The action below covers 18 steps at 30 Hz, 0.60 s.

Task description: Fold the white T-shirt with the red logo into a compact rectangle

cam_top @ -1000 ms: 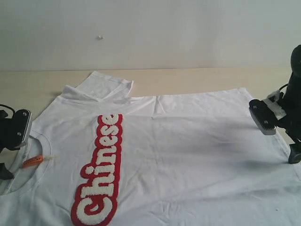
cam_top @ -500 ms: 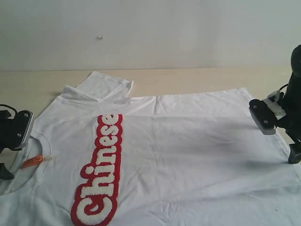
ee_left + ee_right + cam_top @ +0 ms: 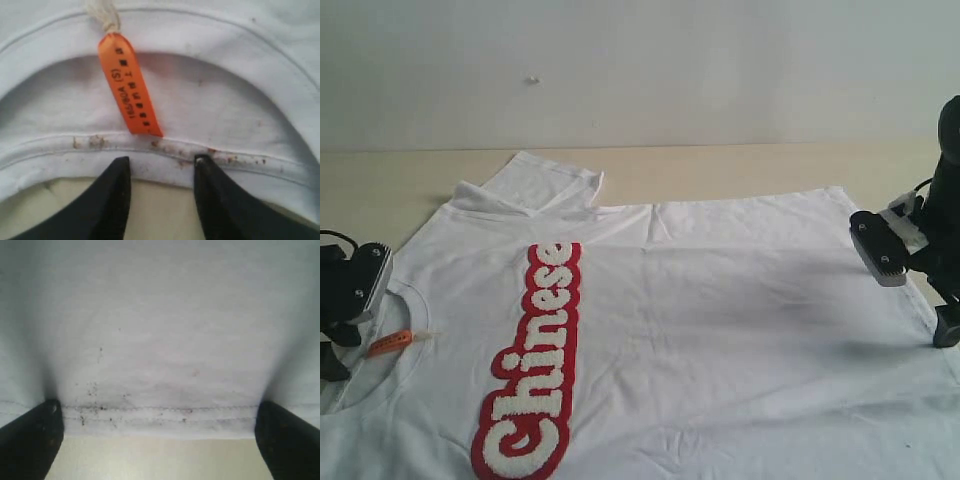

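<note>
The white T-shirt (image 3: 720, 330) lies spread flat on the table, with the red logo (image 3: 535, 360) running along its left part. The orange neck tag (image 3: 390, 343) lies inside the collar. My left gripper (image 3: 360, 285) hangs at the collar, at the shirt's left edge. In the left wrist view it (image 3: 161, 160) is open, its fingertips (image 3: 122, 167) over the stained collar rim (image 3: 165, 150), just short of the orange tag (image 3: 129, 85). My right gripper (image 3: 878, 250) is at the shirt's right edge. It (image 3: 157, 407) stands wide open over the stitched hem (image 3: 160, 417).
One sleeve (image 3: 545, 180) is folded over at the back left. Bare beige table (image 3: 740, 165) shows behind the shirt, up to a pale wall (image 3: 640, 70). The shirt runs past the lower edge of the exterior view.
My left gripper has sunk a little toward the collar. The right gripper and the shirt have not moved.
</note>
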Tool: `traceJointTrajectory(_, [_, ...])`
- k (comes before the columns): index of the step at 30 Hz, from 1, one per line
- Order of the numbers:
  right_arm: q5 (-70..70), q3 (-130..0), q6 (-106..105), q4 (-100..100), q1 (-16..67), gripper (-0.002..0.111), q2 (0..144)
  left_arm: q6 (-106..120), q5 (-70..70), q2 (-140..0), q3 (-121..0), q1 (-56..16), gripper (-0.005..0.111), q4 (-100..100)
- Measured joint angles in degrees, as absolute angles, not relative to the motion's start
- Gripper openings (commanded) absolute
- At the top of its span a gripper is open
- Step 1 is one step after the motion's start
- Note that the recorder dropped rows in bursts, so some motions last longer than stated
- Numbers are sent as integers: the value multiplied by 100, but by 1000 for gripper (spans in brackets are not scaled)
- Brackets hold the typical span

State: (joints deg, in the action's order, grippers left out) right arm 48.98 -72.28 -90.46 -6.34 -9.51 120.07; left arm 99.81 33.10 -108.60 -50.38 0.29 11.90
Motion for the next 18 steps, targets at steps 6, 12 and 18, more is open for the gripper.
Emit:
traceJointTrajectory(6, [4898, -7228, -9046, -634, -951, 105, 12007, 10004, 2937, -10834, -5096, 49, 97, 1408])
traceJointTrajectory(12, [4898, -7228, -9046, -634, -951, 105, 12007, 10062, 2697, -10811, -5096, 60, 105, 1649])
traceJointTrajectory(18, [4898, -7228, -9046, -634, -951, 105, 12007, 10124, 2685, -10792, -5096, 48, 105, 1542])
